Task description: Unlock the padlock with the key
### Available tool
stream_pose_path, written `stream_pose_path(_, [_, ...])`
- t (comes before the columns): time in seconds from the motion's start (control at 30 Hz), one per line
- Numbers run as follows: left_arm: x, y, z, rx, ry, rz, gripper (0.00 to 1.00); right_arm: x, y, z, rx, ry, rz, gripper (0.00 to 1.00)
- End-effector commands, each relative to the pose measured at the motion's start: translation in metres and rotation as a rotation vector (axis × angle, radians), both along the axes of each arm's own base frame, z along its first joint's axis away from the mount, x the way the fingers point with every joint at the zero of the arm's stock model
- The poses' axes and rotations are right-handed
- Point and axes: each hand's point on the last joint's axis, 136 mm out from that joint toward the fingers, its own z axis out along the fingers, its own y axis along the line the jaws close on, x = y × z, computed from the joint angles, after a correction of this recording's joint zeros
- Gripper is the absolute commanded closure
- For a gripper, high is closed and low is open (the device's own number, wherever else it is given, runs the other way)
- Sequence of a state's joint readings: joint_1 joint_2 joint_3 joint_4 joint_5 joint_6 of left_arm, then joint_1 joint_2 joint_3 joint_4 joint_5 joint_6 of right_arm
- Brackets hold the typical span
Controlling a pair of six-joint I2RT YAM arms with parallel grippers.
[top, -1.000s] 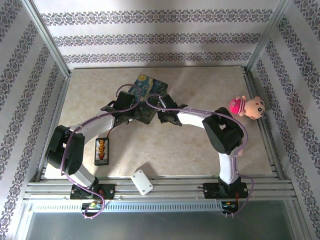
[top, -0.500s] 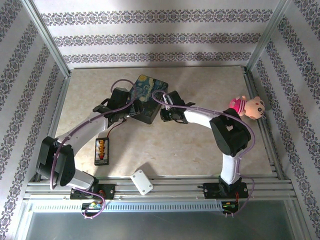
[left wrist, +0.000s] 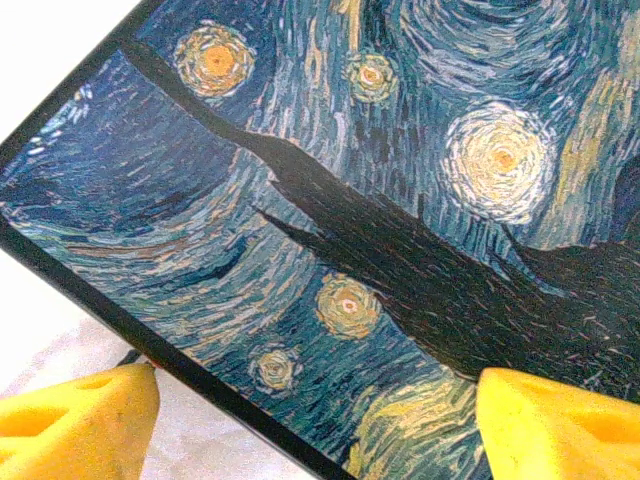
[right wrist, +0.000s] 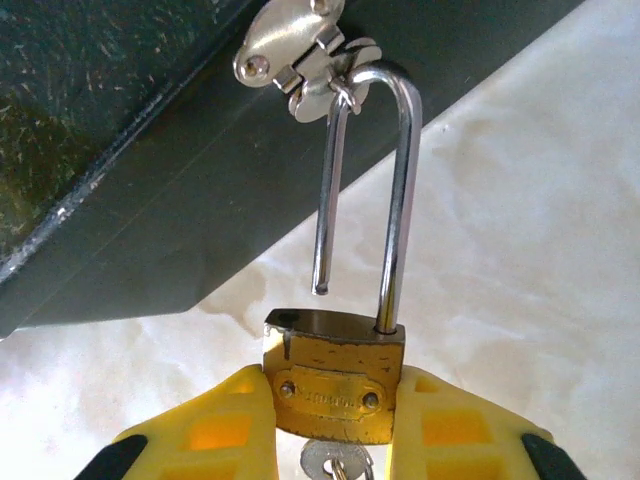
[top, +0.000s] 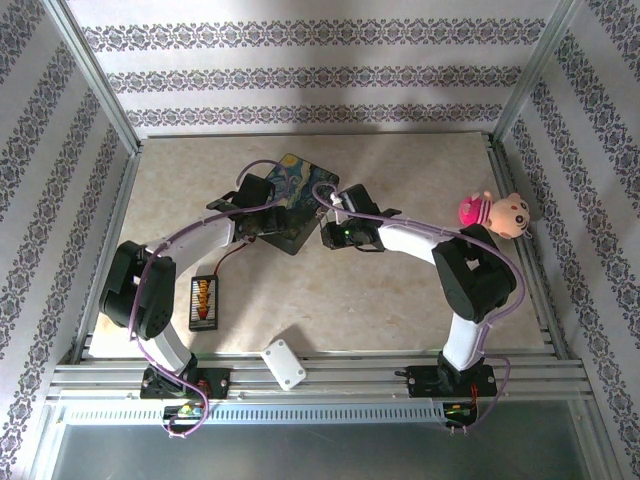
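My left arm reaches in over the starry-night box [left wrist: 350,200], pincer [left wrist: 318,388] spread wide above its lid, while my right pincer [right wrist: 333,390] clamps the padlock [right wrist: 335,350] hanging from the box's latch [right wrist: 295,50], one shackle leg out of the body, the key [right wrist: 338,465] cut off below.

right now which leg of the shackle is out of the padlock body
The shorter leg, on the box side: its tip hangs free above the brass padlock. The longer leg is seated in the body.
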State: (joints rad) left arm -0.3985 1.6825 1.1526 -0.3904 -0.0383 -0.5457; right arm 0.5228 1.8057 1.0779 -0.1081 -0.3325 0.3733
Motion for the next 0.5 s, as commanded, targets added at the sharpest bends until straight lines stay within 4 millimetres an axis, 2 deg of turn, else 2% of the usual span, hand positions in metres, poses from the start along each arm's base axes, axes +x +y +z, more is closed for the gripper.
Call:
stream_pose_path(0.0, [-0.01, 0.017, -0.016, 0.081, 0.067, 0.013, 0.21, 0.003, 0.011, 0.033, 0.161, -0.019, 0.002, 1.0])
stream_pose_path(0.27, [-0.015, 0.011, -0.023, 0.043, 0.084, 0.004, 0.32, 0.022, 0.015, 0.041, 0.332, 0.013, -0.145, 1.0])
stream_pose_path(0.33, [-0.017, 0.011, -0.024, 0.038, 0.089, 0.003, 0.38, 0.026, 0.014, 0.04, 0.398, 0.028, -0.206, 1.0])
stream_pose_path(0.47, [-0.02, 0.011, -0.028, 0.031, 0.095, 0.004, 0.44, 0.036, 0.008, 0.042, 0.522, 0.025, -0.31, 1.0])
